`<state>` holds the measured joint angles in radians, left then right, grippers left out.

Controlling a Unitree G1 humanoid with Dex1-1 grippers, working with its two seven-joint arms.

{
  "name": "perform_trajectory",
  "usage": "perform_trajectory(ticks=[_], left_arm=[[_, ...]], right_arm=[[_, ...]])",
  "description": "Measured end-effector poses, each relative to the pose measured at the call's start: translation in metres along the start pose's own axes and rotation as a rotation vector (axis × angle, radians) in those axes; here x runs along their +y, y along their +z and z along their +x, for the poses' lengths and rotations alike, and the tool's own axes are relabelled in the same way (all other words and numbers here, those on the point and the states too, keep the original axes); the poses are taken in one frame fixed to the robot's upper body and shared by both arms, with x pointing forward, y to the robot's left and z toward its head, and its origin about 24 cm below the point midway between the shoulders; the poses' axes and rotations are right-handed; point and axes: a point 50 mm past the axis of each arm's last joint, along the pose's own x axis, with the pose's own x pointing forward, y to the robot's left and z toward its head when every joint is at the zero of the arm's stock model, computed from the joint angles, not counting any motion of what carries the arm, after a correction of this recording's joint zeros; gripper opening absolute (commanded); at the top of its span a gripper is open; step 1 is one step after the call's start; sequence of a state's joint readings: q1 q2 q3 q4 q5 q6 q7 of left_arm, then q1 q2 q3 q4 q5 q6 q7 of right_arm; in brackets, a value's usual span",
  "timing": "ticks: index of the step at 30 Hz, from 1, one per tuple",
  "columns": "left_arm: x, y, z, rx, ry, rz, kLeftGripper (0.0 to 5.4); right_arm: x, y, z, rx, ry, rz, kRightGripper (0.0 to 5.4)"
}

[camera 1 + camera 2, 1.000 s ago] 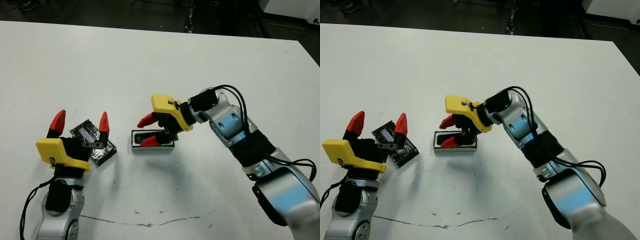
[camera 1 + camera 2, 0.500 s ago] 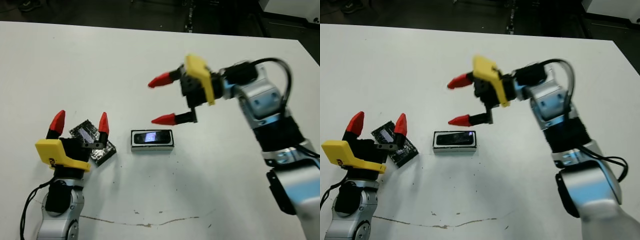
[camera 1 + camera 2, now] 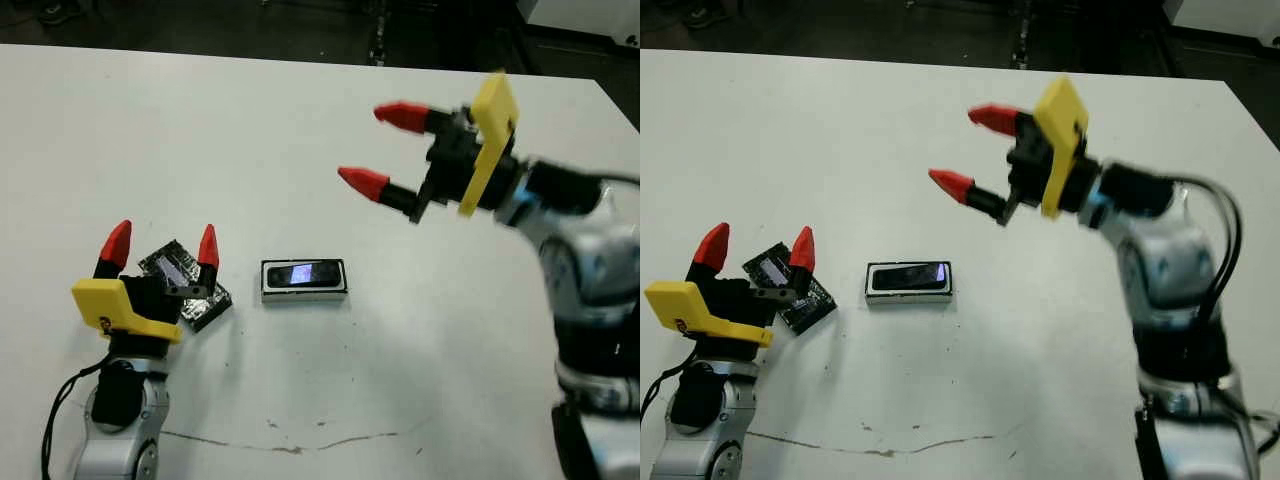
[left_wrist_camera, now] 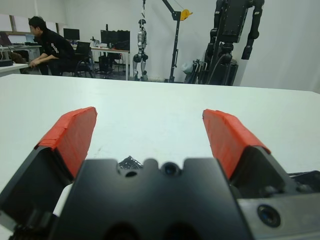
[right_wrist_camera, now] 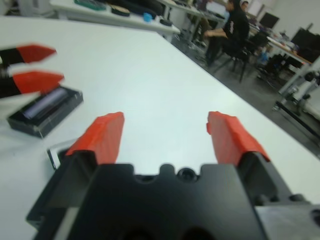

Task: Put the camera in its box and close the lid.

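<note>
Head views: a second ago the right pincer [image 3: 385,150] was down at the box [image 3: 305,281], fingers on the camera [image 3: 303,273]; now it is lifted well clear, up and to the right, spread wide and empty. The camera lies flat in the box, near the middle of the surface [image 3: 300,120], uncovered. The left pincer [image 3: 160,245] has not moved: spread wide, it hangs over the lid [image 3: 185,285], which lies tilted just left of the box, apart from it. Open surface lies all round the box; every edge is well away.

Left wrist view: both red fingers [image 4: 70,132] stand wide with bare surface ahead; a person sits at a desk beyond. The lid barely shows.

Right wrist view: wide fingers [image 5: 102,135], nothing between them; off to one side sits the lid, with the left pincer's red tips [image 5: 30,67] by it.
</note>
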<state>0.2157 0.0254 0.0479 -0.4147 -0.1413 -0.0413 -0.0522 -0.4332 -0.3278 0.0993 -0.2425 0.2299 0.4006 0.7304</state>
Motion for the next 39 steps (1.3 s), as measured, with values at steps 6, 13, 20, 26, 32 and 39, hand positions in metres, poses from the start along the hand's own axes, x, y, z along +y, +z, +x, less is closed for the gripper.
perform_trajectory(ticks=[6,13,20,26,32,39], left_arm=[[0.000,0.000,0.000,0.000,0.000,0.001,5.40],[0.000,0.000,0.000,0.000,0.000,-0.004,5.40],[0.000,0.000,0.000,0.005,0.000,-0.012,5.40],[0.000,0.000,0.000,0.005,-0.001,-0.010,5.40],[-0.001,0.000,0.000,0.005,-0.002,-0.006,5.40],[-0.001,0.000,0.000,0.005,-0.003,-0.003,5.40]], right_arm=[[0.023,-0.022,-0.001,-0.043,0.005,0.039,2.85],[0.033,-0.025,0.002,-0.067,0.016,-0.013,1.71],[0.039,-0.031,0.006,-0.036,0.042,-0.043,0.57],[0.045,-0.034,0.010,-0.007,0.070,-0.054,0.01],[0.051,-0.042,0.014,0.035,0.096,-0.047,0.01],[0.057,-0.050,0.017,0.079,0.123,-0.057,0.01]])
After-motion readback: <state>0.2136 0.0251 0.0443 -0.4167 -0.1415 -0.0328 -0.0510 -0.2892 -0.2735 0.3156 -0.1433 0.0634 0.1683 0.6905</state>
